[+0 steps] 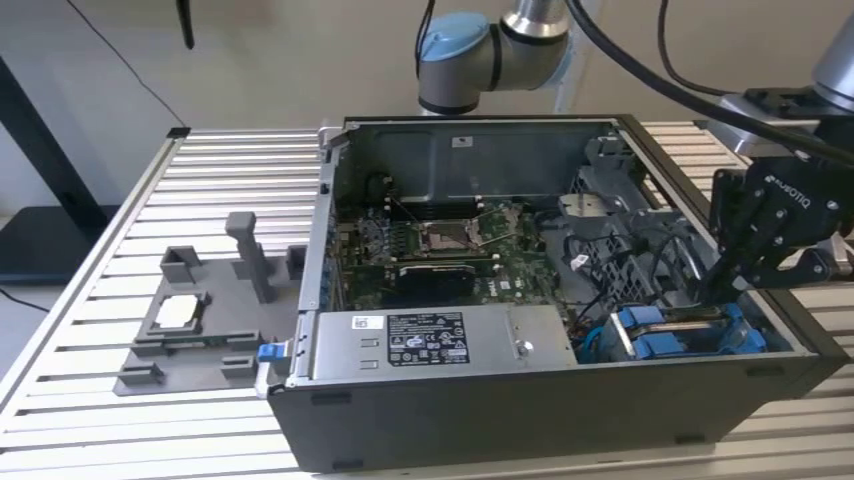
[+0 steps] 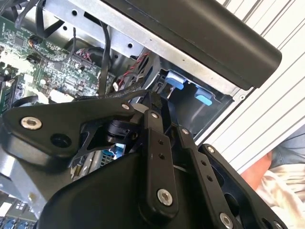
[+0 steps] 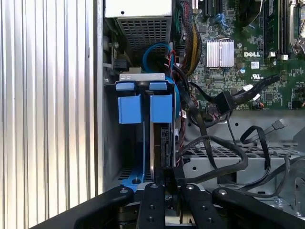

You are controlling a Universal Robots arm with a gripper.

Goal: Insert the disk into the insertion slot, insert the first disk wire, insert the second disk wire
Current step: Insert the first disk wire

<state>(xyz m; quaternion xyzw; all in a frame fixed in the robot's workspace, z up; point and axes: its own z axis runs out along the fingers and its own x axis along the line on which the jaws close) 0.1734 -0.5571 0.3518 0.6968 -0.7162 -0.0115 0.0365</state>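
gripper (image 1: 718,288): lowered beside the insertion slot (image 1: 683,335).
fingers (image 3: 153,200): closed on a black disk (image 3: 153,143) wire.
disk: lined up with 2 blue tabs (image 3: 145,107).

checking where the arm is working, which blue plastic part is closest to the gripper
The blue rails at the exterior view's right, just below the gripper; the small blue tab sits far away, by the silver box.
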